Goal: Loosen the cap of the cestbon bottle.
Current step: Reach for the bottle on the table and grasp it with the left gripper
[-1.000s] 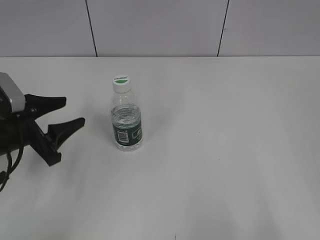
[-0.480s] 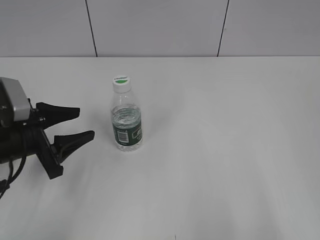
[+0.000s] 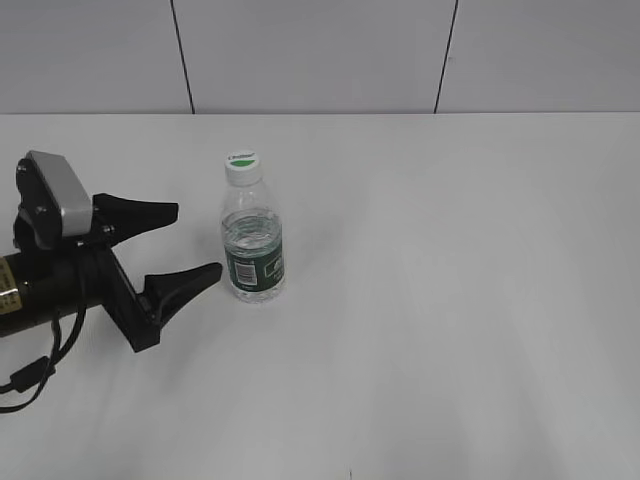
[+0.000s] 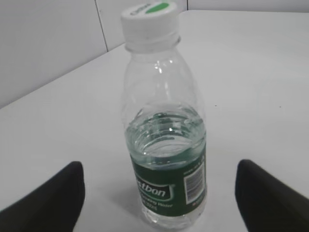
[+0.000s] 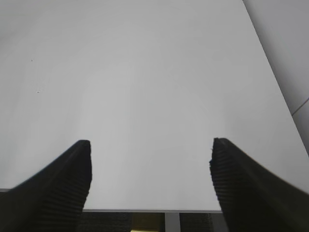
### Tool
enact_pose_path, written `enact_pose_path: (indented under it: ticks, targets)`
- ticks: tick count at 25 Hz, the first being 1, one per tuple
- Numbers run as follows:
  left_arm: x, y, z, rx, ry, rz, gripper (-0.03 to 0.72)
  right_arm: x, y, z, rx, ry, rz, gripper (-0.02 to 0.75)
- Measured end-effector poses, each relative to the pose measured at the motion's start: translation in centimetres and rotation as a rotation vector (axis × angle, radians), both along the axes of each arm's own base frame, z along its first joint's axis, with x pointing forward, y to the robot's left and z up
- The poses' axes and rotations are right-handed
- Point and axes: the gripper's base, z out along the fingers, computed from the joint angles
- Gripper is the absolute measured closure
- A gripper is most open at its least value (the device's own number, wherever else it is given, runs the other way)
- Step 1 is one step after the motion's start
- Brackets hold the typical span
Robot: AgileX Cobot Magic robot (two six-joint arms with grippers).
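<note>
The cestbon bottle [image 3: 253, 245] stands upright on the white table, clear with a dark green label and some water inside. Its white cap [image 3: 242, 165] with a green mark sits on the neck. My left gripper [image 3: 198, 240] is open just left of the bottle, at label height, not touching it. In the left wrist view the bottle [image 4: 166, 159] stands between and beyond my open black fingertips [image 4: 58, 195], and the cap [image 4: 148, 19] shows at the top. My right gripper [image 5: 150, 164] is open and empty over bare table; it does not show in the exterior view.
The white table [image 3: 450, 300] stretches right of the bottle. A pale panelled wall [image 3: 320, 55] runs along the back edge. The table's near edge [image 5: 154, 210] shows below my right fingers.
My left gripper has moved right toward the bottle, staying open. The bottle has not moved.
</note>
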Motion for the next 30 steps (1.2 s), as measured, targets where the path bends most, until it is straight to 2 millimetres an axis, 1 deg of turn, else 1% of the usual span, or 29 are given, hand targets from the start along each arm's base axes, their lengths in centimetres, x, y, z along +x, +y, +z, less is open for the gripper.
enact_pose_path:
  ticks: [4,10,13,17,25,30]
  targets:
    - [0.1,-0.4,-0.3,-0.010,0.013,0.019,0.102,0.0,0.0,0.0,0.000,0.000,0.000,0.154]
    - [0.1,-0.2,-3.2,0.001,0.124,0.063,0.101,0.0,0.0,0.0,0.000,0.000,0.000,0.154]
    - [-0.1,-0.2,-3.9,0.006,0.152,0.061,0.101,0.0,0.0,0.0,0.000,0.000,0.000,0.154]
    - [0.5,-0.5,-4.1,0.006,0.144,0.054,0.101,0.0,0.0,0.0,0.000,0.000,0.000,0.154]
    - [2.3,-2.0,-3.4,-0.023,0.088,0.019,0.101,0.0,0.0,0.0,0.000,0.000,0.000,0.154]
    - [3.0,-3.0,-4.4,-0.037,0.114,-0.006,0.101,0.0,0.0,0.0,0.000,0.000,0.000,0.154]
